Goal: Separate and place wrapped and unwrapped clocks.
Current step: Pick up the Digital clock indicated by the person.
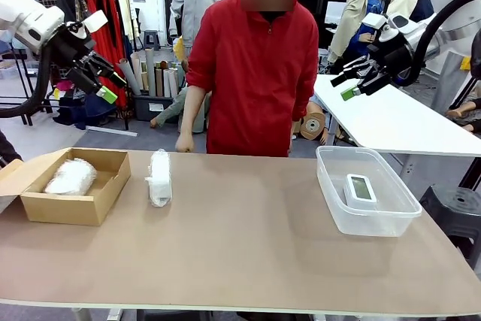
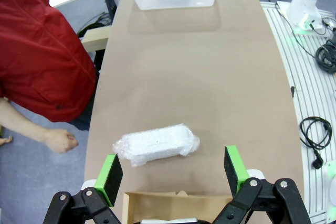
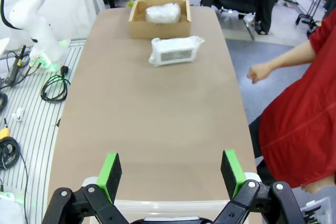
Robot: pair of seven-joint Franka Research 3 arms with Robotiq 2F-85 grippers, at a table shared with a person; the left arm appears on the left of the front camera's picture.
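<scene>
Front: your left claw [image 1: 111, 82], upper left, and right claw [image 1: 342, 86], upper right, hang released. At left, one bundle [image 1: 71, 177] lies in the box [image 1: 64, 210], a second bundle [image 1: 158, 177] on the desk [image 1: 248, 238]. At right, the clock [image 1: 360, 188] sits in the tub [image 1: 373, 225]. Left wrist: second bundle lower centre. Right wrist: both bundles top centre.

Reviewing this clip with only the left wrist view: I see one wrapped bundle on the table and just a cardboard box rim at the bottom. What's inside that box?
Observer: A second wrapped bundle lies in the cardboard box.
Operator: And the other arm?
Observer: The right end effector hangs open above the clear tub, holding nothing.
Operator: Is the one on the table really a clock?
Observer: Yes, from the right wrist the loose bundle shows a grey screen through its wrap.
</scene>
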